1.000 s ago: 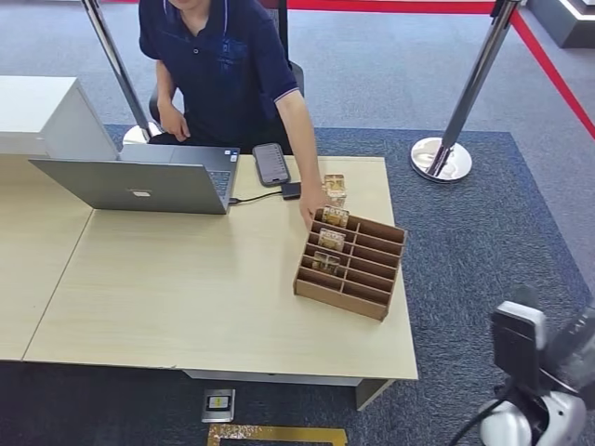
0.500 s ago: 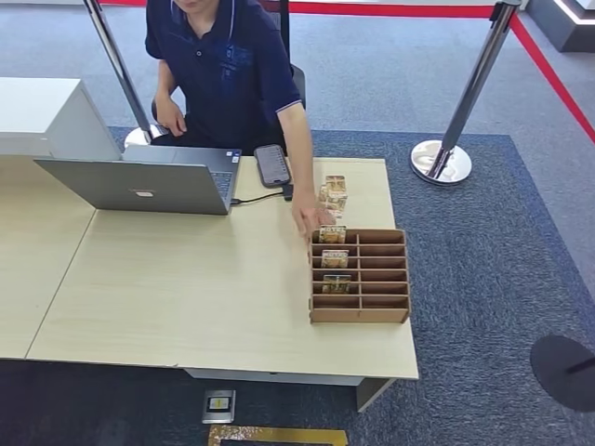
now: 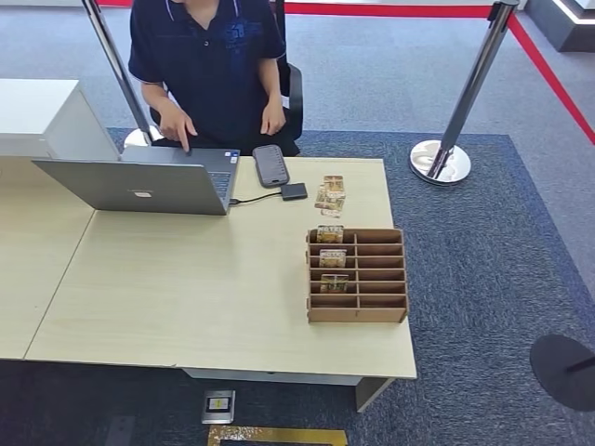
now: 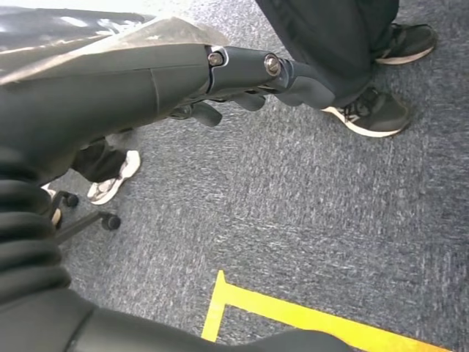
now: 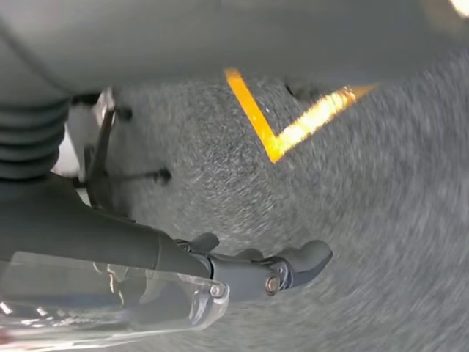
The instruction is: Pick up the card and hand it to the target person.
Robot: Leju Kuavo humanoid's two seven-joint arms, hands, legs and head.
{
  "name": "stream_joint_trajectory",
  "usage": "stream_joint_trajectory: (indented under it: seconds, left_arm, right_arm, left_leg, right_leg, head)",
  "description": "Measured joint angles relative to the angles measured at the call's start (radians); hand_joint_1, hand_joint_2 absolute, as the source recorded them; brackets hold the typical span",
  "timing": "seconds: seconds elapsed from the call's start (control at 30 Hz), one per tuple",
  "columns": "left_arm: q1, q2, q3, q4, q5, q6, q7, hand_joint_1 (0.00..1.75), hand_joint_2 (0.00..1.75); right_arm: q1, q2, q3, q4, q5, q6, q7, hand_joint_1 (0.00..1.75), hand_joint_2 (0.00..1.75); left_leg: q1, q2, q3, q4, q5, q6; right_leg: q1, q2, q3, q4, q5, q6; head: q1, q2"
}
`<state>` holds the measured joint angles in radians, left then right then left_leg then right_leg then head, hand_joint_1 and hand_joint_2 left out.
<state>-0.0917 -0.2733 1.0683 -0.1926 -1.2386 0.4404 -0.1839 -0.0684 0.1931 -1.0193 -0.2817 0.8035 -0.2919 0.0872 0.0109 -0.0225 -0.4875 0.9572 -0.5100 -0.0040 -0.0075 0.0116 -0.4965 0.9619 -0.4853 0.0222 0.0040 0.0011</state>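
A brown cardboard organiser with many slots [image 3: 358, 276] is seen on the light wooden worktop [image 3: 176, 279], near its right end. Three small printed cards [image 3: 331, 258] are stood upright in the left column of the organiser, one behind the other. A small loose pile of the same cards [image 3: 330, 194] is laid flat on the worktop just behind the organiser, apart from it. A small black box with a cable [image 3: 293, 191] and a dark phone [image 3: 271, 165] are placed beside that pile, further from the organiser. An open grey laptop [image 3: 140, 181] is set well apart from the organiser, on the far left side. A person in a dark blue polo shirt [image 3: 207, 65] is seated behind the worktop, with one hand on the laptop.

The left hand [image 4: 249, 77] is hung over the grey carpet [image 4: 310, 220], fingers stretched out and close together, with nothing held. The right hand [image 5: 260, 271] is likewise extended over the carpet and nothing is held in it.
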Motion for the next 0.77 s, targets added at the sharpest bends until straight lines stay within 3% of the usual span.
stream_joint_trajectory:
  seconds: [0.23, 0.77]
  left_arm:
    - [0.009, 0.015, -0.035, -0.002, 0.045, 0.003, 0.004, 0.00, 1.75]
    - [0.069, 0.085, -0.292, -0.039, 0.373, -0.117, 0.053, 0.00, 1.75]
  right_arm:
    - [-0.001, -0.017, 0.120, 0.033, 0.045, 0.035, -0.076, 0.00, 1.75]
    - [0.048, -0.074, 0.375, 0.031, -0.184, 0.106, -0.080, 0.00, 1.75]
  left_leg:
    - [-0.001, 0.000, 0.000, 0.000, 0.000, 0.000]
    - [-0.001, 0.000, -0.001, 0.000, 0.000, 0.000]
  right_leg:
    - [-0.001, 0.000, 0.000, 0.000, 0.000, 0.000]
    - [-0.001, 0.000, -0.001, 0.000, 0.000, 0.000]
  head:
    - [0.000, 0.000]
    - [0.000, 0.000]
